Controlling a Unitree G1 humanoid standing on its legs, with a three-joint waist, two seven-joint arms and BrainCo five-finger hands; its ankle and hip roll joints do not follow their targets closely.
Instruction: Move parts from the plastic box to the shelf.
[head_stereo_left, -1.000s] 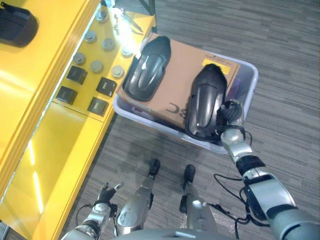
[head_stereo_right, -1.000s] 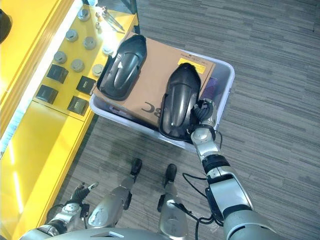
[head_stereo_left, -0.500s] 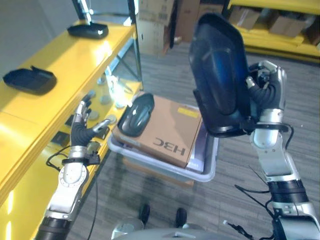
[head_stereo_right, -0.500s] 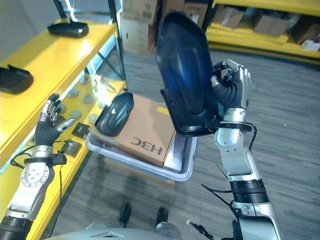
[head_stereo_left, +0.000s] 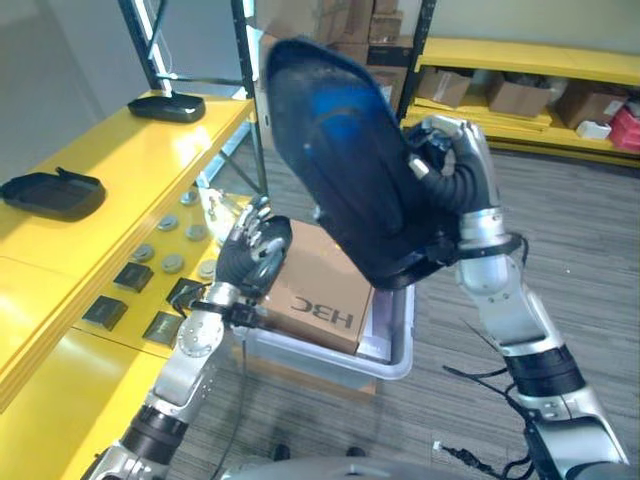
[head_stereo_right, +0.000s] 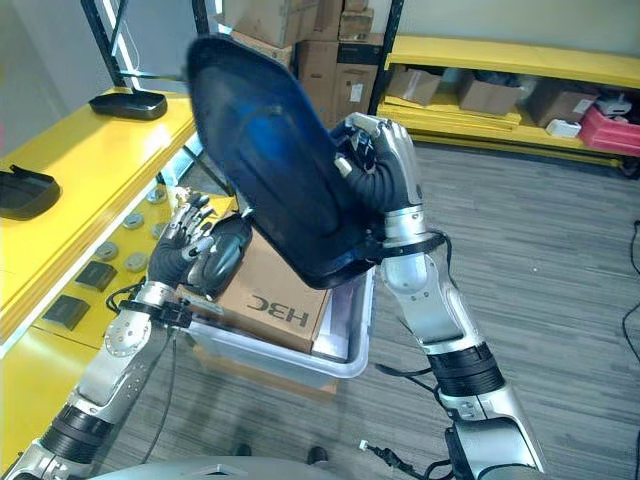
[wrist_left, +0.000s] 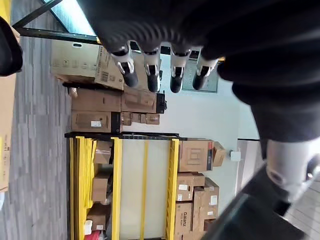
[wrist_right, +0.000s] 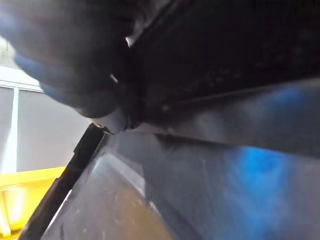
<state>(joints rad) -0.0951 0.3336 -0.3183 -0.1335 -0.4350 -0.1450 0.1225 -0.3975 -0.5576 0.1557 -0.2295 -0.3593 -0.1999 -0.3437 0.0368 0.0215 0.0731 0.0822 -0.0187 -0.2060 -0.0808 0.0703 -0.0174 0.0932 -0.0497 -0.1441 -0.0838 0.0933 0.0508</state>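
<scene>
Holding one large black part (head_stereo_right: 275, 165) high above the plastic box (head_stereo_right: 340, 340), the right hand (head_stereo_right: 385, 180) has its fingers curled round the part's edge. The left hand (head_stereo_right: 185, 245), fingers straight and apart, reaches beside a second part (head_stereo_right: 222, 262) that lies on the cardboard box (head_stereo_right: 280, 295). Two parts (head_stereo_left: 52, 192) already rest on the yellow shelf (head_stereo_left: 110, 150) — so the task seems about half done.

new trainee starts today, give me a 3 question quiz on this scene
1. True or false: the right robot hand holds a black part raised above the plastic box.
2. What is the left robot hand doing? A) gripping the cardboard box B) open, held near the part lying on that box C) resting on the shelf
3. How many black parts lie on the shelf top?

Key: 1 true; 2 B; 3 two.
</scene>
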